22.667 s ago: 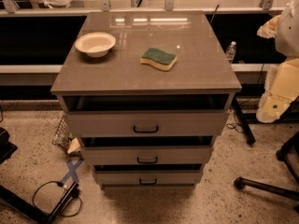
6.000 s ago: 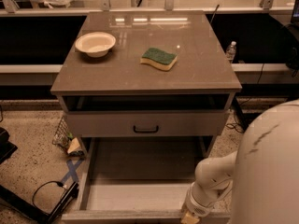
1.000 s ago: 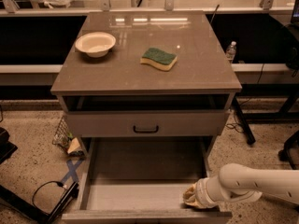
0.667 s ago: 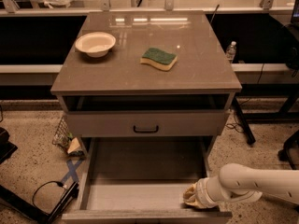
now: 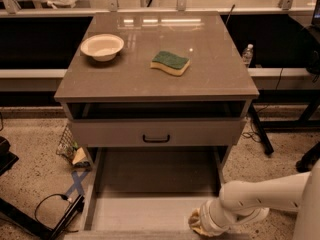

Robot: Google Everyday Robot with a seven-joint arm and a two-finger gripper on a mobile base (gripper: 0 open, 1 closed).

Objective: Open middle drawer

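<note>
The middle drawer [image 5: 145, 211] stands pulled far out from the cabinet, its shallow grey inside bare and its front at the bottom edge of the view. Its handle is out of sight. The uppermost drawer [image 5: 110, 133], with a dark bar handle [image 5: 156, 138], is only slightly out. The lowest drawer is hidden under the middle one. My gripper [image 5: 198, 223] is at the right part of the middle drawer's front edge, at the end of my white arm [image 5: 265, 196], which comes in from the lower right.
On the cabinet top [image 5: 210, 79] sit a white bowl [image 5: 102, 46] and a green-and-yellow sponge [image 5: 170, 62]. A water bottle [image 5: 247, 55] stands behind on the right. A black cable [image 5: 50, 204], blue tape [image 5: 76, 183] and a wire basket [image 5: 67, 144] lie on the floor at the left.
Almost nothing: the drawer stays pulled out, and my gripper has shifted slightly down and left along its front edge.
</note>
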